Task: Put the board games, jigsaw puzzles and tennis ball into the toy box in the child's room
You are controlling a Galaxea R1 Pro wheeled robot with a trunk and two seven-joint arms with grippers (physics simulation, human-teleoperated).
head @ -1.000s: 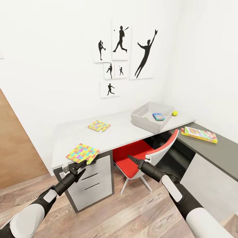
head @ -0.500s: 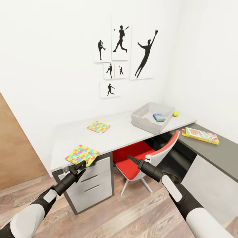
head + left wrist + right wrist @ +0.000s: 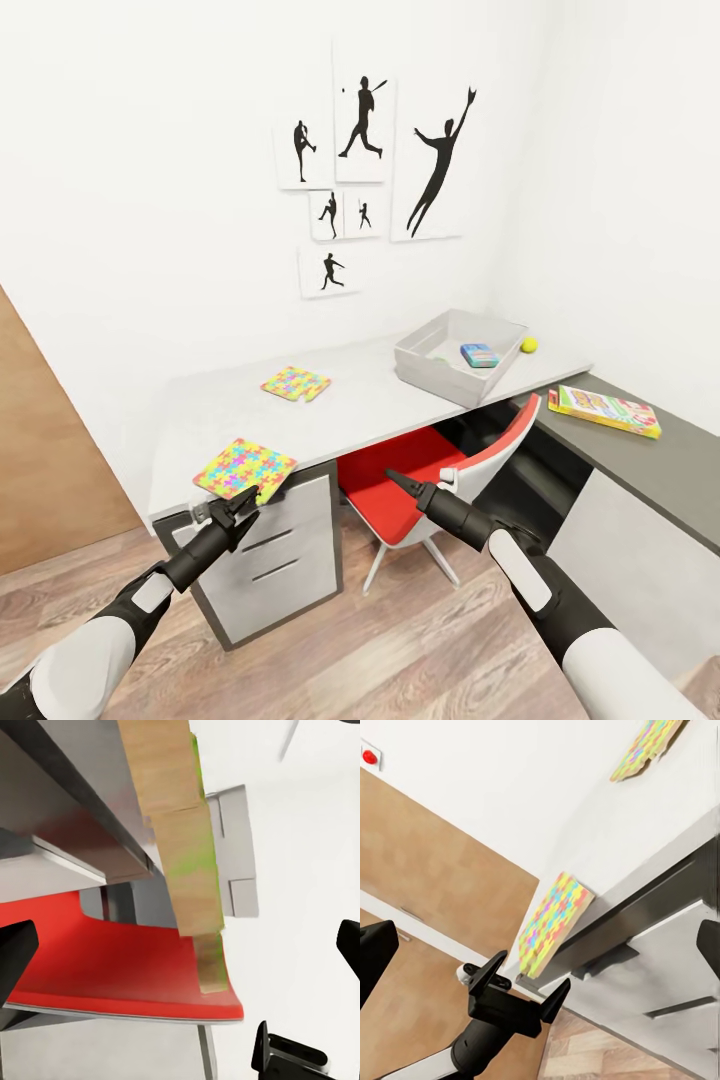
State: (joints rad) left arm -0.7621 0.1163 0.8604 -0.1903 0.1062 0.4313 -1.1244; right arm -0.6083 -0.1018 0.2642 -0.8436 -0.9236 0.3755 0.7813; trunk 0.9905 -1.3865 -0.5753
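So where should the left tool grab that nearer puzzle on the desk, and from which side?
Grip the nearer puzzle by the corner that overhangs the desk front edge, coming from the front with the open left tool, one finger above and one below. It is thin and lies flat, so probably only that jutting edge offers a pinch.

Both arms reach forward and up from the lower corners of the head view, white forearms narrowing to black wrists. The left tool (image 3: pixel 243 496) has its two fingers spread apart, empty. The right tool (image 3: pixel 392 479) points up and leftward, its fingers spread wide apart.
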